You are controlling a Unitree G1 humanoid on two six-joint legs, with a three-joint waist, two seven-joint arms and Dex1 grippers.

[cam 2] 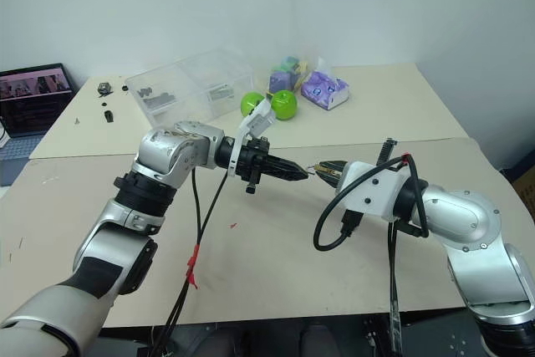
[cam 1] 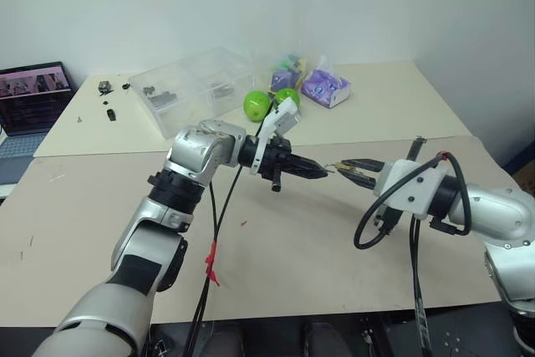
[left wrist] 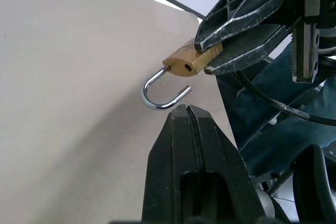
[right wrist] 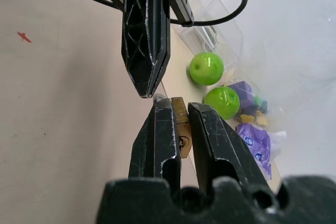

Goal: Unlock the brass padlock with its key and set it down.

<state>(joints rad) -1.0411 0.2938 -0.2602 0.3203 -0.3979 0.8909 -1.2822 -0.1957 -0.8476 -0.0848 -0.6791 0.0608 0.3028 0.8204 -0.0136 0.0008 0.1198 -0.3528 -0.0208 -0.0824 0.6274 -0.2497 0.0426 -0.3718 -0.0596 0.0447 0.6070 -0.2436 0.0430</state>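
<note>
1. My right claw point(cam 1: 351, 173) pinches the padlock point(left wrist: 191, 61) by its brass body, up in the air over the tabletop point(cam 1: 334, 240), which leaves the shackle end free to work on
2. My left claw point(cam 1: 320, 172) is fully shut, tip to tip with the right one and just beside the shackle; I judge it is there for the key work, but I cannot make out the key in its fingers
3. The left wrist view gives what the head views cannot: the shackle hangs swung open, one end out of the body, so I judge the lock undone and only the setting down left
4. The right wrist view shows brass between my fingers point(right wrist: 157, 135), with apples point(right wrist: 206, 68) beyond
</note>
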